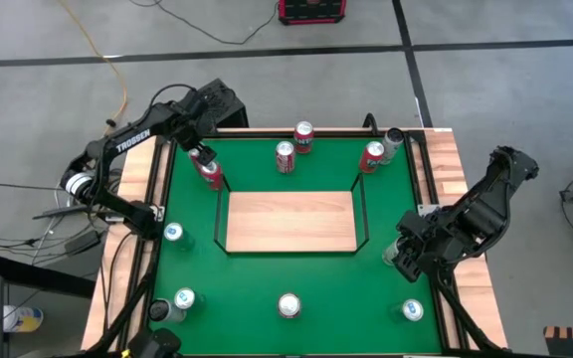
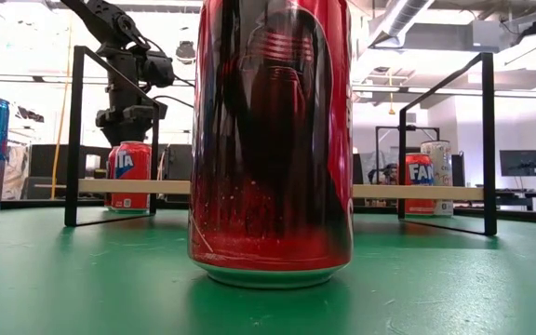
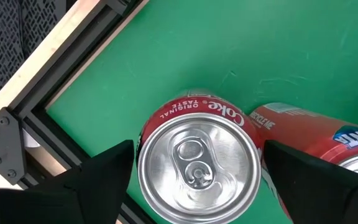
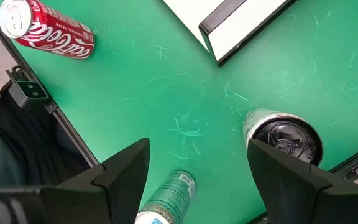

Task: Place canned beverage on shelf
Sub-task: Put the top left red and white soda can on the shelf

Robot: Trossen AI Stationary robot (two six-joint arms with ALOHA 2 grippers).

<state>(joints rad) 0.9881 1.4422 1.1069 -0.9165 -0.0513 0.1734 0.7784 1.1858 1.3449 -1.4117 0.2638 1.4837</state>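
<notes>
Left gripper (image 3: 194,171) over Coke can (image 3: 197,165) by tabletop's far-left corner, fingers apart, straddling it — descend centred, avoid neighbouring can (image 3: 319,134), close. Shelf (image 1: 289,221) bare — right gripper (image 4: 197,171) waits, fingers apart.

the whole green table (image 1: 296,278) is seen from straight above in the high view, with the shelf (image 1: 289,220) at the centre of the frame and grey floor around it. the low view is taken level from the table surface, so near one red can (image 2: 270,140) that the middle of the frame is filled; the shelf (image 2: 138,187) is seen edge-on behind it. the left wrist view is pointed steeply down, very close over a coke can (image 3: 196,163). the right wrist view is held higher, and a shelf corner (image 4: 229,25) is caught at the frame's top.
</notes>
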